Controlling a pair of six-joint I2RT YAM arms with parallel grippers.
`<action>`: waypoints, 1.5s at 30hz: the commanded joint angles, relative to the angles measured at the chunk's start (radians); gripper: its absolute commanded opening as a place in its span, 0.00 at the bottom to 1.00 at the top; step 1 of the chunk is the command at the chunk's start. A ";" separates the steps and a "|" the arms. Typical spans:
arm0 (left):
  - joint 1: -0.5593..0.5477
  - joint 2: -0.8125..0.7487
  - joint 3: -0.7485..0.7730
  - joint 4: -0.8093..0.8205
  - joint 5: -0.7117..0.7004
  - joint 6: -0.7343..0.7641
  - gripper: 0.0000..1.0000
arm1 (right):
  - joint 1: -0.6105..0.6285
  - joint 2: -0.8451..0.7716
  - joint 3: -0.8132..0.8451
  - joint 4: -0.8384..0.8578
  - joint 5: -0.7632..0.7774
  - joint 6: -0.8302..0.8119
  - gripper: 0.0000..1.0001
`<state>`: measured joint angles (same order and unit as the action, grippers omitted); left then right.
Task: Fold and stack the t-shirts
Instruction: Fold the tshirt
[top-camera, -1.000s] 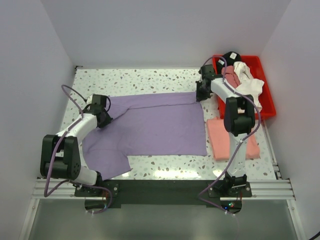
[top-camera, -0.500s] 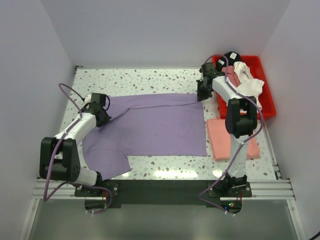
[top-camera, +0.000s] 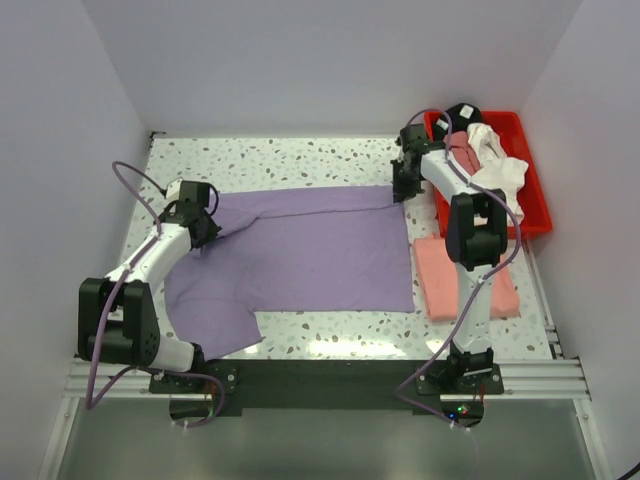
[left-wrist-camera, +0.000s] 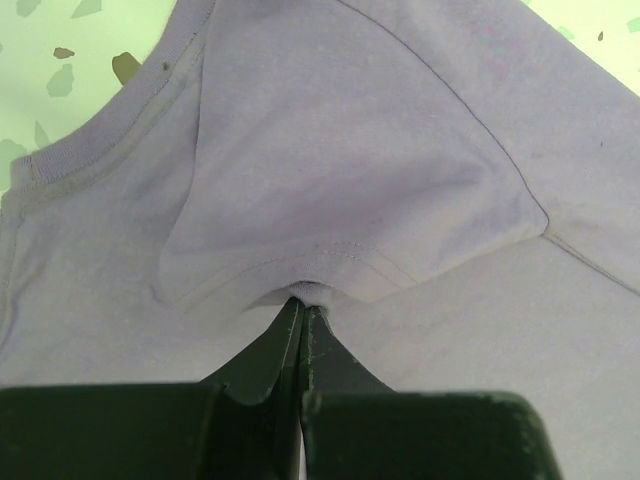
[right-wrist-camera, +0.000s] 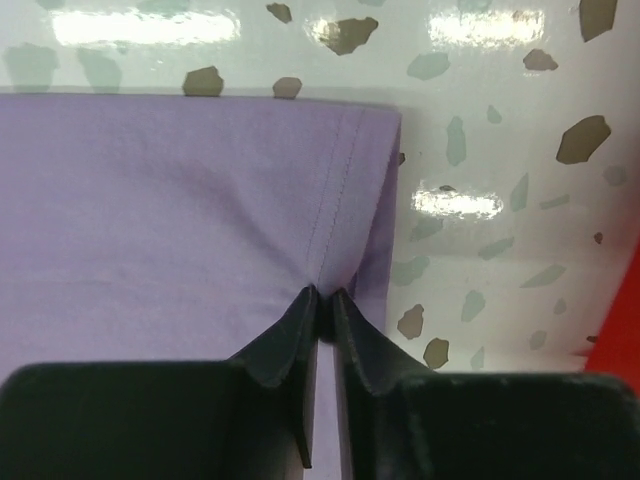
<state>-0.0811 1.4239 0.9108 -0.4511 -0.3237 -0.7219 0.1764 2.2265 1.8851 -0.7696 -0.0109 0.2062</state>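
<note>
Lying flat across the middle of the desk, the lavender t-shirt could bunch if one arm pulls alone, spoiling its smooth spread. The left claw is clenched on a sleeve fold near the left edge. The right claw has jaws a sliver apart at the hem corner, and I cannot tell whether it grips.

Speckled table, red bin up on the right!
Bin sits at the tabletop's far right corner, pale walls all around.
</note>
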 joint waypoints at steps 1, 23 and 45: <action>-0.005 -0.008 0.014 0.017 -0.025 -0.013 0.00 | 0.000 0.033 0.017 -0.013 0.052 0.002 0.18; -0.005 0.003 -0.012 0.045 -0.012 -0.002 0.00 | 0.002 0.025 0.075 0.003 0.025 -0.004 0.34; -0.005 0.009 -0.021 0.051 -0.014 0.001 0.00 | 0.023 -0.005 0.014 0.000 0.072 0.032 0.35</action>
<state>-0.0811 1.4326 0.9012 -0.4347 -0.3229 -0.7216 0.1970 2.2353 1.8572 -0.7670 0.0406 0.2203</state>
